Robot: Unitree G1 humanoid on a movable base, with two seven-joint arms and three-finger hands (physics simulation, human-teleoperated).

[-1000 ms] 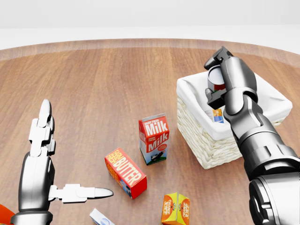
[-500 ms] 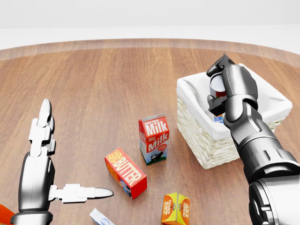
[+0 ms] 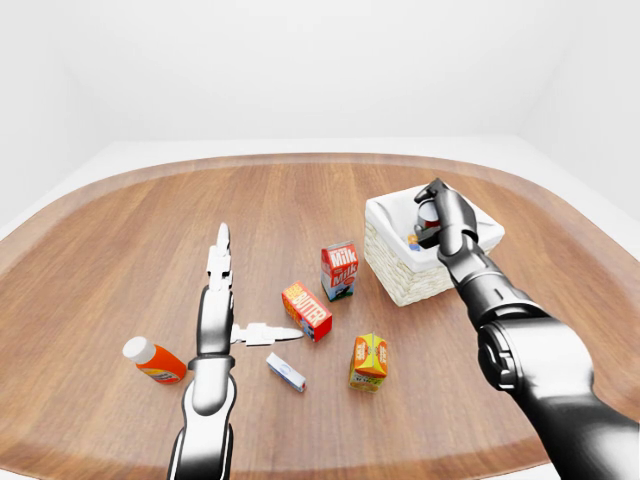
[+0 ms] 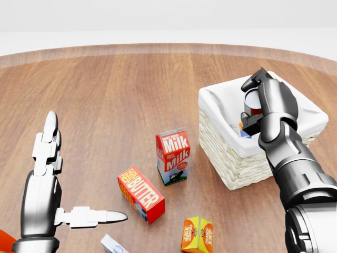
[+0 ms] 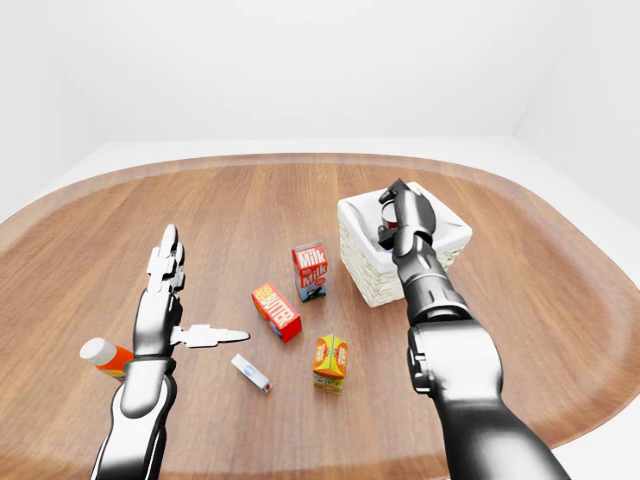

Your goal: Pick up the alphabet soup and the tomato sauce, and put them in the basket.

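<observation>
The right hand point(image 4: 259, 100) holds a can point(image 4: 253, 101) tight over the basket point(image 4: 221, 100) and should lower it inside before letting go, while the left hand point(image 4: 50, 174) stays open, holding nothing.

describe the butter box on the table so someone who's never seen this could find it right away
Start at the white-lined wicker basket on the wooden table in the head view, then go left past the upright milk carton. Just below and left of that carton lies the butter box, flat on its side. It alone is red and orange with "BUTTER" in large white letters.
</observation>
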